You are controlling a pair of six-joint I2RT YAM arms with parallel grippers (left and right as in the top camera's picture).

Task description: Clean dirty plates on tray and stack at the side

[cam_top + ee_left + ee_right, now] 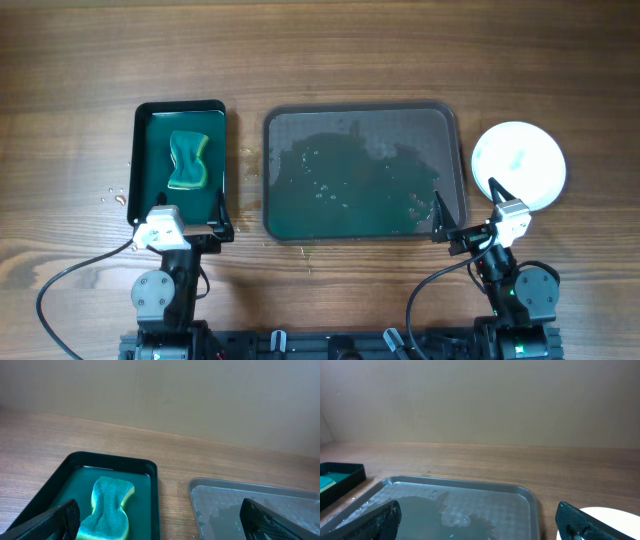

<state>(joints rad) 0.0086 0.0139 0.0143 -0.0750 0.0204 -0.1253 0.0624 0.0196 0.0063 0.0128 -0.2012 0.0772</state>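
Plates (518, 163) look stacked right of the tray (360, 170), just ahead of the right fingers (438, 212), both pairs spread wide, holding nothing.

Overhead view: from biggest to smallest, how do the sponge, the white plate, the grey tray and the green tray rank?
1. grey tray
2. green tray
3. white plate
4. sponge

All lie at much the same distance from the camera, so nearness does not skew the order.

The tray (330, 150) is dark grey, finely dimpled; the plate (535, 160) white (faint teal mark at centre). The smaller tray (155, 130) is dark green, its sponge (188, 160) teal and yellow, the table (400, 50) brown wood-grain.
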